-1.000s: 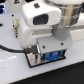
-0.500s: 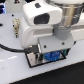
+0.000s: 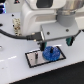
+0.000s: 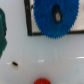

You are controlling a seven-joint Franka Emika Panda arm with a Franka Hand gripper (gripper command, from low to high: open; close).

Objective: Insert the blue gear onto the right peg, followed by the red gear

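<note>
The blue gear [image 3: 51,52] lies flat on the exterior view's right part of the grey black-rimmed plate [image 3: 34,58]. In the wrist view the blue gear [image 4: 54,17] shows a dark peg [image 4: 57,16] through its central hole. My gripper [image 3: 60,44] hangs just above the gear with its dark green fingers apart and nothing between them. The red gear [image 4: 42,81] lies on the white table, off the plate; it is hidden in the exterior view. The other peg [image 3: 36,56] stands bare on the plate.
A dark green finger of my gripper shows at the wrist view's left. A small dark speck [image 4: 15,63] marks the white table. A black cable [image 3: 12,36] runs along the exterior view's left.
The gripper has lifted slightly off the blue gear, which stays on the plate. Little else differs.
</note>
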